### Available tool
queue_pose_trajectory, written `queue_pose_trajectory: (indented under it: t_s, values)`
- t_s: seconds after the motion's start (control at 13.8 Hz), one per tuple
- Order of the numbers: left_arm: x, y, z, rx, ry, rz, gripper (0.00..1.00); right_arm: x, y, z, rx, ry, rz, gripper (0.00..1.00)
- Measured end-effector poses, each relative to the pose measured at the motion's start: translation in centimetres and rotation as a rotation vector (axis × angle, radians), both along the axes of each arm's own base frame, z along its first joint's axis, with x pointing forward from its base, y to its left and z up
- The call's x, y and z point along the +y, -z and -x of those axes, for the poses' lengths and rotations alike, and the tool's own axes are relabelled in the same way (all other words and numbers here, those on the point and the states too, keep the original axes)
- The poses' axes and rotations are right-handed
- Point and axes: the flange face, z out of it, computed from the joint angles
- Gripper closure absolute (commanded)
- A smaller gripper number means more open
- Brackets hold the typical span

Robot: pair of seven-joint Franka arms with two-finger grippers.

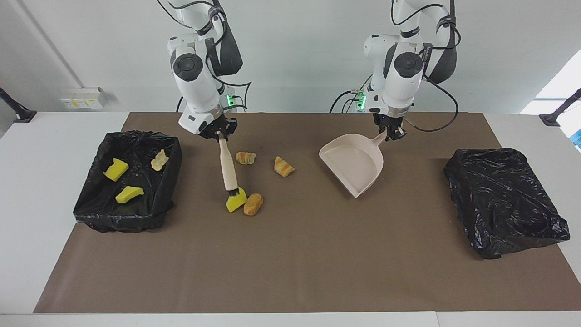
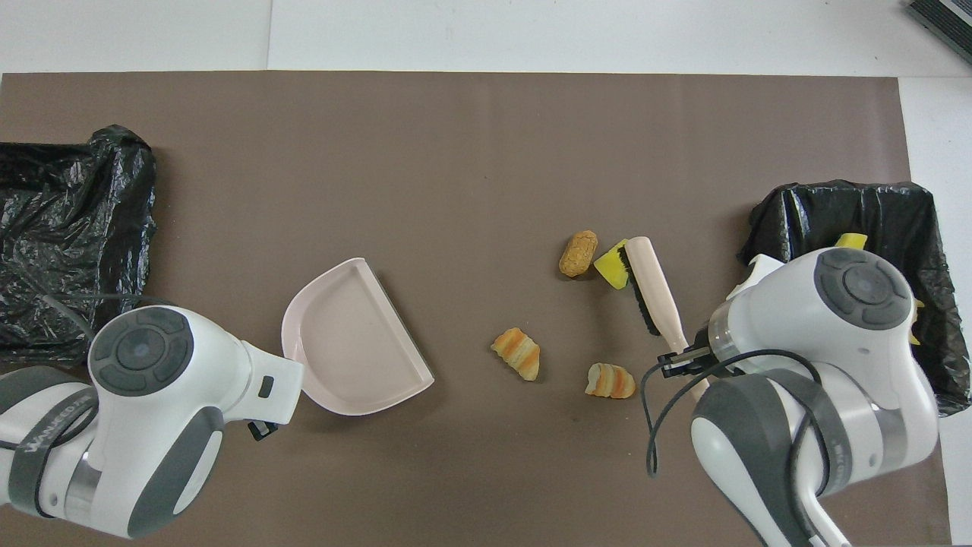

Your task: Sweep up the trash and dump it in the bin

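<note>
My right gripper (image 1: 221, 131) is shut on the handle of a cream brush (image 1: 227, 168). The brush's black bristles touch a yellow sponge chunk (image 1: 236, 203), which lies beside a tan bread roll (image 1: 253, 204). Two striped pastry pieces (image 1: 245, 157) (image 1: 283, 166) lie nearer to the robots. My left gripper (image 1: 391, 132) is shut on the handle of a pale pink dustpan (image 1: 354, 163). The dustpan's open edge faces the trash, about a pan's width from the closest pastry piece. The bin (image 1: 86, 213) is lined with a black bag and holds two yellow chunks (image 1: 115, 169) and a pastry piece (image 1: 159, 160).
A second bin, covered by a crumpled black bag (image 1: 504, 200), sits at the left arm's end of the table. A brown mat (image 1: 290, 263) covers the table under everything. In the overhead view the arms hide part of the bin (image 2: 858, 205) and both grippers.
</note>
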Motion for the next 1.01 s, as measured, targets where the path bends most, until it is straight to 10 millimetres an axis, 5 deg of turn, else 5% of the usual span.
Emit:
queue_pose_trajectory:
  t_s: [0.29, 0.51, 0.65, 1.01]
  values:
    - [-1.2, 1.6, 1.2, 0.014, 0.031, -0.01, 1.0, -1.9, 2.2, -2.7, -0.093, -0.115, 0.094, 1.0]
    - [-1.7, 2.3, 1.3, 0.017, 0.043, -0.01, 1.0, -0.3, 6.4, -3.9, -0.085, -0.201, 0.096, 1.0]
    - [-1.8, 2.3, 1.1, 0.005, 0.045, -0.004, 1.0, 3.5, 7.9, -3.3, -0.063, -0.267, 0.079, 1.0]
    - [-1.9, 2.4, 1.0, -0.004, 0.046, 0.001, 1.0, 14.2, 7.6, 0.6, -0.038, -0.222, -0.062, 1.0]
